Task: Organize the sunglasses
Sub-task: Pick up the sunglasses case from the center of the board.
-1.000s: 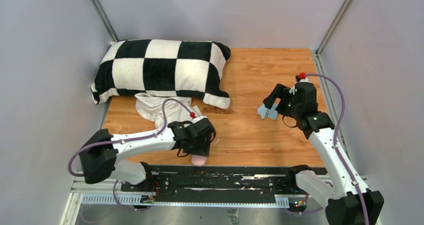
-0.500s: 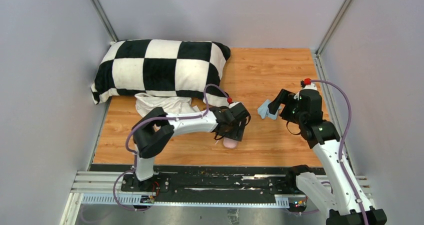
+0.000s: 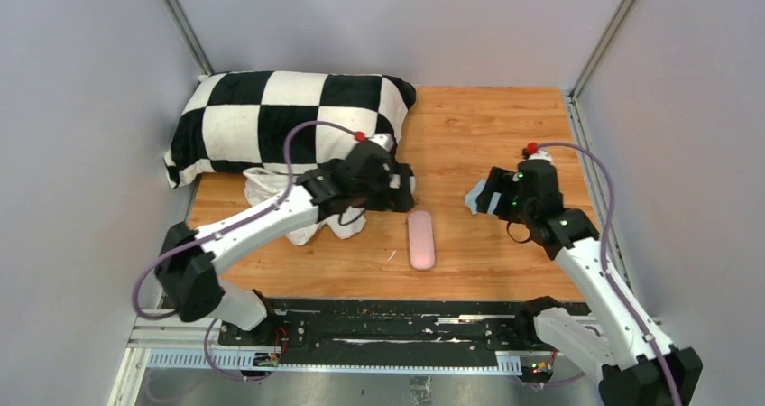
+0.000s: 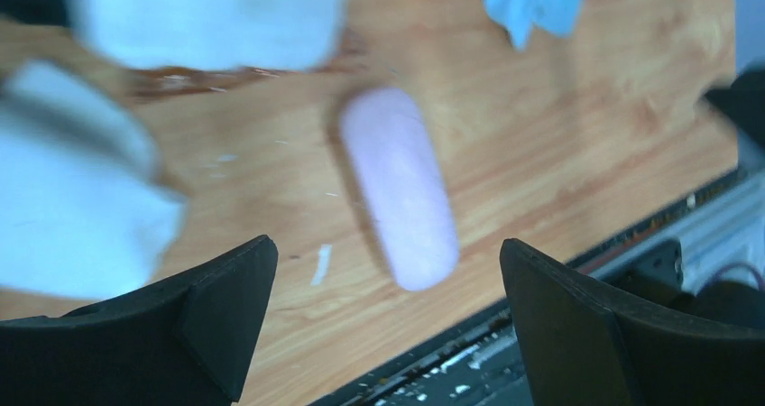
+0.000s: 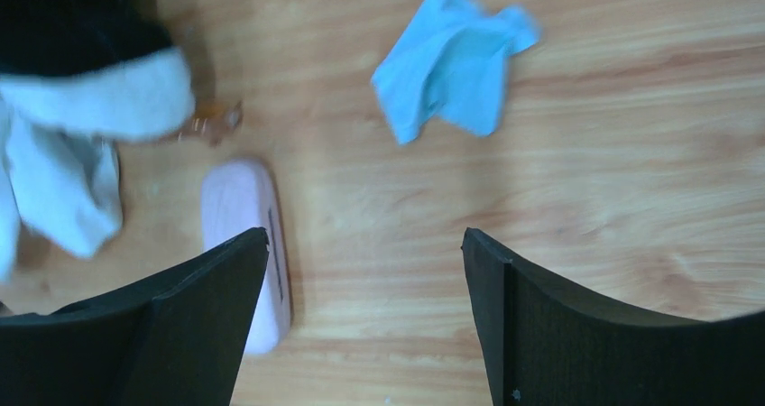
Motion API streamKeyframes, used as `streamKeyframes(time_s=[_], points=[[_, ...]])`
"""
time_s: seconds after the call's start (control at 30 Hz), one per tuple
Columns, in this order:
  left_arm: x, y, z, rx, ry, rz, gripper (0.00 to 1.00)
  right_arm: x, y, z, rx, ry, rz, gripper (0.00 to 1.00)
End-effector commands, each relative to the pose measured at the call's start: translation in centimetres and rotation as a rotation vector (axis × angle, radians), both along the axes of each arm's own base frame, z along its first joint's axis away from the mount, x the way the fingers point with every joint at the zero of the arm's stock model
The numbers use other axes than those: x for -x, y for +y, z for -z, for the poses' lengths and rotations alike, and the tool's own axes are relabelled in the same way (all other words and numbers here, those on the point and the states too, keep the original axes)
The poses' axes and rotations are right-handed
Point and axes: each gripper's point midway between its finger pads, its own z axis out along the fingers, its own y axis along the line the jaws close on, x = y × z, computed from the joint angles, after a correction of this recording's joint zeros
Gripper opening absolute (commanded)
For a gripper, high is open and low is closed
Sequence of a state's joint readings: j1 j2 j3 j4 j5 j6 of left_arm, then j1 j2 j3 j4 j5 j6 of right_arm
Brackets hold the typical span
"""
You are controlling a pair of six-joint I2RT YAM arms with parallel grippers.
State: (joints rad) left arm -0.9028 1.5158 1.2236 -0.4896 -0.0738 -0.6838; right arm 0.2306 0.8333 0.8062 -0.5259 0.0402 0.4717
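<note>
The sunglasses are not in view. The pink case lies shut on the wooden table, also in the left wrist view and the right wrist view. My left gripper is open and empty, up by the pillow's corner, behind and left of the case; its jaws stand wide apart. My right gripper is open and empty just over the light-blue cloth, which lies crumpled on the table; the gripper shows wide open in its wrist view.
A black-and-white checked pillow lies at the back left. A white cloth lies under my left arm. A small brownish thing sits by the pillow's corner. Grey walls close in the table; a black rail runs along the front.
My left gripper carried the pink case right from the front edge, let it go mid-table, and pulled back toward the pillow. My right gripper shifted slightly by the blue cloth.
</note>
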Motion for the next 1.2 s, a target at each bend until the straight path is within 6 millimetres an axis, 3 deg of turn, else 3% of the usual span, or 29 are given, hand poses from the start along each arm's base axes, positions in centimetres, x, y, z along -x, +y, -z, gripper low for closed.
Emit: streamKeyframes(time_s=[0.0, 0.1, 0.2, 0.3, 0.4, 0.6, 0.8, 0.97, 1.17], points=[[-0.3, 6.1, -0.2, -0.009, 0.0, -0.058, 1.0, 1.7, 5.1, 1.9, 0.078, 0.072, -0.144, 0.86], [-0.3, 10.5, -0.7, -0.101, -0.03, -0.155, 1.0, 3.3, 10.0, 3.8, 0.149, 0.12, -0.301, 0.87], [-0.3, 13.8, -0.4, -0.15, -0.054, -0.243, 1.0, 4.5, 13.4, 5.8, 0.227, 0.171, -0.412, 0.85], [0.0, 15.4, 0.5, -0.113, -0.05, -0.317, 1.0, 4.8, 15.4, 6.9, 0.376, 0.103, -0.456, 0.86], [0.3, 15.8, 1.2, -0.058, -0.026, -0.363, 1.0, 5.2, 16.8, 8.2, 0.376, 0.14, -0.485, 0.84], [0.2, 15.6, 0.4, -0.006, -0.039, -0.384, 1.0, 5.5, 17.3, 11.0, 0.414, 0.218, -0.512, 0.85], [0.1, 16.3, 0.8, -0.054, -0.043, -0.385, 1.0, 4.7, 18.2, 12.7, 0.398, 0.235, -0.503, 0.94], [0.0, 16.1, 0.8, -0.062, -0.041, -0.364, 1.0, 4.2, 17.6, 13.4, 0.362, 0.252, -0.468, 0.82], [-0.7, 17.1, 0.0, -0.09, -0.094, -0.4, 1.0, 4.2, 16.8, 14.5, 0.322, 0.285, -0.439, 0.8]])
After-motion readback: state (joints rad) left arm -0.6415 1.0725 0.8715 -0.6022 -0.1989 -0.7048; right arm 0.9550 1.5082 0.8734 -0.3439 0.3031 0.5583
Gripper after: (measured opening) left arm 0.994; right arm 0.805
